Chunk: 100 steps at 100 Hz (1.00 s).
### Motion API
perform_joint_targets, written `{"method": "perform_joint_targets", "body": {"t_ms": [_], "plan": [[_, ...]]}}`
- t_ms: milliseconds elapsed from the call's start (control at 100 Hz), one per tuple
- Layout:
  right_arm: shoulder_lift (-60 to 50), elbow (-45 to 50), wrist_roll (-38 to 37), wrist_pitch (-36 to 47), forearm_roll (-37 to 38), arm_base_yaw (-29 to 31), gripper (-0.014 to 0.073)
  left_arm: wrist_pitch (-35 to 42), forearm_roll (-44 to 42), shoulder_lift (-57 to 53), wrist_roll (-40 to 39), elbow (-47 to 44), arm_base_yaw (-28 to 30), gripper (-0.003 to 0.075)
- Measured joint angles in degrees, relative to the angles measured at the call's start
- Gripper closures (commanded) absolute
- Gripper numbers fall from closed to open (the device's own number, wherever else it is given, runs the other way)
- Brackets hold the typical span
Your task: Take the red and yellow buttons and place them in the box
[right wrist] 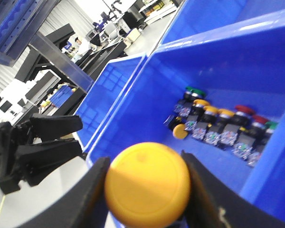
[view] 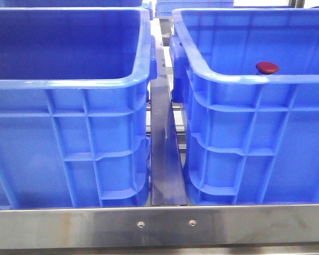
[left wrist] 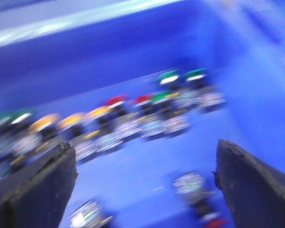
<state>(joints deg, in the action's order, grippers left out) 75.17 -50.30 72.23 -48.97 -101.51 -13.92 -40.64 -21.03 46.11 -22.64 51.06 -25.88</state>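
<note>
Front view: I count two large blue crates side by side on a steel-edged table (view: 159,226), with a metal strip between them. The left crate (view: 69,106) looks darker; the box (view: 255,122) on the right looks brighter. One red button (view: 267,67) shows just above the box's near rim; I cannot tell from here what it rests on. Neither arm appears in this view.

Right wrist view: I see what the front camera cannot. The right gripper (right wrist: 147,190) pinches one yellow button (right wrist: 147,184), its dome between the two fingers, held above a blue crate's rim. Down inside that crate stands a row of push-button switches (right wrist: 223,126) along the wall; I count about eight caps: two green, three yellow, two red, and one loose yellow cap lying just beside the row. A second, empty-looking blue crate sits next to it, and black frames (right wrist: 33,147) stand off to the side on the floor.

Left wrist view: heavily blurred. The left gripper (left wrist: 145,185) has its fingers spread wide, holding nothing, over a blue crate floor (left wrist: 147,166). A row of switches (left wrist: 109,121) runs across it; green, yellow and red caps show, but blur prevents a firm count. Two more switches lie near the fingers.
</note>
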Motion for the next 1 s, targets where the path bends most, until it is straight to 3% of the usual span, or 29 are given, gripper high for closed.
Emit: {"method": "perform_joint_targets", "body": {"t_ms": [190,400,470,540,690,750,1000], "plan": [[0.0,0.0,2.5,-0.3,0.0,2.9,0.0398,0.6,0.0,-5.4,0.0,-3.7,8.8,0.0155],[0.0,0.0,4.5,-0.3,0.0,7.8,0.0398,2.2,0.0,-14.7,-0.1,-8.2,11.5,0.0165],[0.0,0.0,5.5,0.0,0.4,10.0,0.0398,2.4,0.0,-17.5,-0.4,-9.6,11.7,0.0225],[0.0,0.0,6.5,0.7,0.6,12.4,0.0398,2.4,0.0,-19.9,-0.4,-10.8,11.8,0.0335],[0.0,0.0,9.2,3.6,1.4,17.7,0.0398,2.4,0.0,-23.7,-0.4,-12.6,11.9,0.0657],[0.0,0.0,10.9,5.7,1.7,19.3,0.0398,2.4,0.0,-24.3,-0.4,-12.8,11.9,0.0743],[0.0,0.0,22.8,22.6,1.5,22.2,0.0398,2.4,0.0,-24.5,-0.4,-12.8,11.9,0.0739]]}}
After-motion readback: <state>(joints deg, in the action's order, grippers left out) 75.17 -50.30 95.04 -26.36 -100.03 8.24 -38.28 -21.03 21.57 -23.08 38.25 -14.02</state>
